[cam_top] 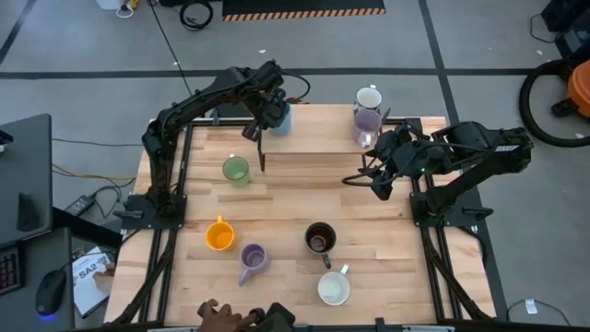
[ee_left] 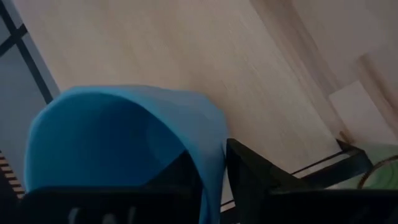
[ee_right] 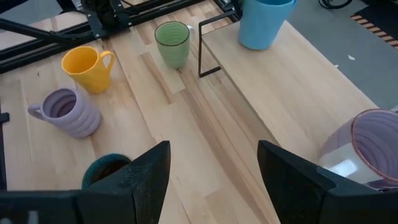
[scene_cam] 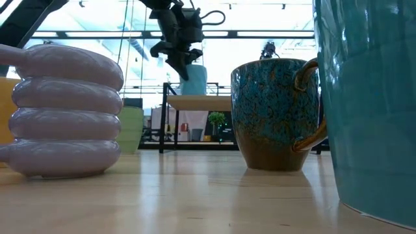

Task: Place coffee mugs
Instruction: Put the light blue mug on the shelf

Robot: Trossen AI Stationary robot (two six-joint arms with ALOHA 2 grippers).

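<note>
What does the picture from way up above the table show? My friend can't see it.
The left arm's claw holds a blue mug on a raised wooden shelf at the table's back, where a lilac mug and a white mug stand. The right claw hovers open nearby; five more mugs sit on the table below.

Raised shelf [cam_top: 323, 138] along the table's far edge, three mugs on it. Nearer than shelf: one mug [cam_top: 236, 170] just beside its left leg, four more well apart from it.

No readable text, labels, brands, numbers or signs anywhere except on a paper left of the table
</note>
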